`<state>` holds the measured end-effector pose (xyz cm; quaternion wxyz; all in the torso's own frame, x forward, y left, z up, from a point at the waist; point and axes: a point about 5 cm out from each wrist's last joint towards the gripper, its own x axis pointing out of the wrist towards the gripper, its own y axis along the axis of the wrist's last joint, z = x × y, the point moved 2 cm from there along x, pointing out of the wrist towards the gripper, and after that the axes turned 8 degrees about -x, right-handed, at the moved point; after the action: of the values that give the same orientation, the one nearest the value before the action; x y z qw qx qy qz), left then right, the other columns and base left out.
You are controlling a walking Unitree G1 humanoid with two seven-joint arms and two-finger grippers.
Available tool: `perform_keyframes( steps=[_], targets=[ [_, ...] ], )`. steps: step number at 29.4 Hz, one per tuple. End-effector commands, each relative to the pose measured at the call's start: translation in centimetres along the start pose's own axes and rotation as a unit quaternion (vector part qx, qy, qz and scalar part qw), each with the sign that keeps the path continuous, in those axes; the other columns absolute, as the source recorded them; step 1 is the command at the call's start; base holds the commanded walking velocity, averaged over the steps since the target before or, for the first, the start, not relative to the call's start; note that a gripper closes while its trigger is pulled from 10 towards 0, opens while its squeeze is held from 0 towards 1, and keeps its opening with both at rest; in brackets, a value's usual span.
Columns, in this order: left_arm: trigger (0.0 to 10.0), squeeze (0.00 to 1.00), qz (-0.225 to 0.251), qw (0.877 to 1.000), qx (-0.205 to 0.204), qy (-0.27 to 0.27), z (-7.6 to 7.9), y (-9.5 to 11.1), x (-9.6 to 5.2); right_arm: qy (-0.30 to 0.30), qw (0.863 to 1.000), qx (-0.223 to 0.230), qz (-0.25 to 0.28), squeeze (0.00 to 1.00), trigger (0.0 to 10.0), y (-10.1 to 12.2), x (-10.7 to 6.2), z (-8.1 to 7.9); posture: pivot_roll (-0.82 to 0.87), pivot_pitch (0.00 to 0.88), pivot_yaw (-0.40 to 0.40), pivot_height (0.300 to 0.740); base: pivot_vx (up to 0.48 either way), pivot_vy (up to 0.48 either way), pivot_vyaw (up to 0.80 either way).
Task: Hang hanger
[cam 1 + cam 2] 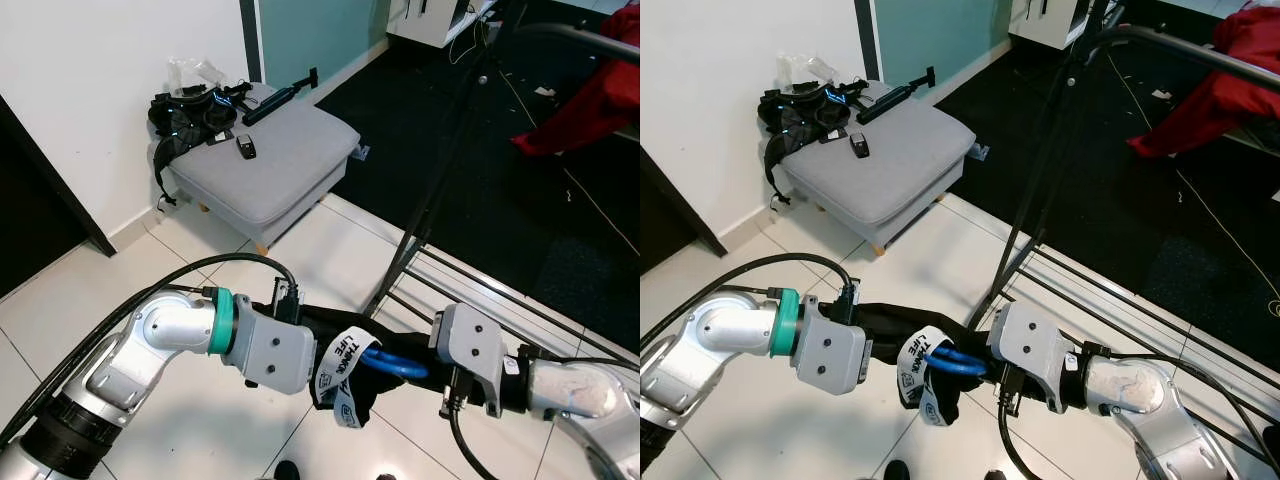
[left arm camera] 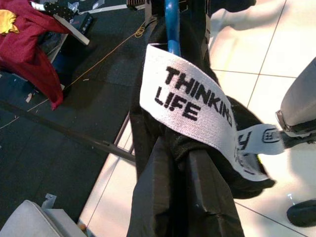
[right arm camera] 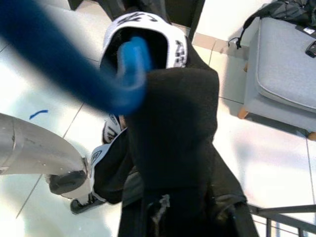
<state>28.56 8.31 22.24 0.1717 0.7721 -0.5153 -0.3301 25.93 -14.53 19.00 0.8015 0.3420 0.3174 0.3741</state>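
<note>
The right (image 1: 425, 372) gripper seemingly clamps the blue hanger (image 1: 392, 365) (garment (image 1: 930, 385) on), the left one the garment; rack (image 1: 440, 190) unreached.

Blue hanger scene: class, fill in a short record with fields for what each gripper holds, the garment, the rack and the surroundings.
held item: blue hanger carrying a black garment
garment detail: white waistband printed THINKING LIFE
left gripper: at one end of the bundle, fingers wrapped in cloth
right gripper: at the other end, by the hanger
drying rack: dark rail ahead, not yet reached
red cloth: draped beyond the rack
grey footstool: by the wall, black straps and gadgets on top
</note>
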Motion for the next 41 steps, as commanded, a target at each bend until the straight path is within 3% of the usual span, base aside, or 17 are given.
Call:
perform_keyframes(
  steps=[1, 16, 17, 22, 23, 28, 37, 39, 40, 41],
  targets=[
    [10.0, 0.0, 0.035, 0.999, 0.011, -0.016, 0.7, 1.3, 0.6, 0.018, 0.999, 0.009, 0.026, 0.0, 0.0, 0.6, 0.5, -1.0, -0.25, 0.242, 0.113, 0.74, 0.0, 0.0, 0.0],
    [10.0, 0.0, 0.038, 0.999, 0.01, -0.016, 0.7, 1.4, 0.7, 0.021, 0.999, 0.026, 0.027, 0.0, 0.0, 0.3, 0.5, -1.7, -0.25, 0.245, 0.115, 0.74, 0.0, 0.0, 0.0],
    [10.0, 1.0, 0.044, 0.999, -0.003, -0.011, 0.5, 1.5, 0.8, 0.016, 0.999, 0.034, 0.025, 0.0, 0.0, 0.1, 0.5, -1.8, -0.25, 0.249, 0.115, 0.74, 0.0, 0.0, 0.0],
    [10.0, 1.0, 0.053, 0.998, -0.017, -0.009, 0.4, 1.7, 0.6, 0.007, 0.999, 0.046, 0.019, 0.0, 0.0, -0.4, 0.4, -2.1, -0.25, 0.25, 0.116, 0.74, 0.0, 0.0, 0.0],
    [10.0, 0.0, 0.06, 0.997, -0.038, -0.008, 0.4, 2.0, -0.1, -0.003, 0.999, 0.054, 0.01, 0.0, 0.0, -0.9, 0.1, -2.0, -0.26, 0.253, 0.124, 0.74, 0.0, 0.0, 0.0],
    [10.0, 0.0, 0.081, 0.989, -0.12, -0.008, 1.3, 2.5, -2.1, -0.049, 0.995, 0.085, -0.022, 0.0, 0.0, -2.8, -1.1, -1.9, -0.25, 0.259, 0.125, 0.74, 0.0, 0.0, 0.0],
    [10.0, 0.0, 0.099, 0.974, -0.202, 0.001, 2.1, 2.8, -3.3, -0.114, 0.985, 0.128, -0.032, 0.0, 0.0, -4.2, -1.7, -1.3, -0.25, 0.261, 0.124, 0.74, 0.0, 0.0, 0.0],
    [10.0, 0.0, 0.111, 0.964, -0.241, 0.013, 2.1, 2.7, -3.8, -0.139, 0.98, 0.138, -0.036, 0.0, 0.0, -4.6, -2.0, -0.9, -0.25, 0.26, 0.121, 0.74, 0.0, 0.0, 0.0],
    [10.0, 0.0, 0.111, 0.964, -0.241, 0.013, 2.1, 2.7, -3.8, -0.139, 0.98, 0.138, -0.036, 0.0, 0.0, -4.6, -2.0, -0.9, -0.25, 0.26, 0.121, 0.74, 0.0, 0.0, 0.0],
    [10.0, 0.0, 0.116, 0.958, -0.26, 0.039, 1.8, 2.5, -3.8, -0.163, 0.975, 0.145, -0.044, 0.0, 0.0, -5.0, -2.3, -0.7, -0.25, 0.26, 0.116, 0.74, 0.0, 0.0, 0.0]
  ],
)
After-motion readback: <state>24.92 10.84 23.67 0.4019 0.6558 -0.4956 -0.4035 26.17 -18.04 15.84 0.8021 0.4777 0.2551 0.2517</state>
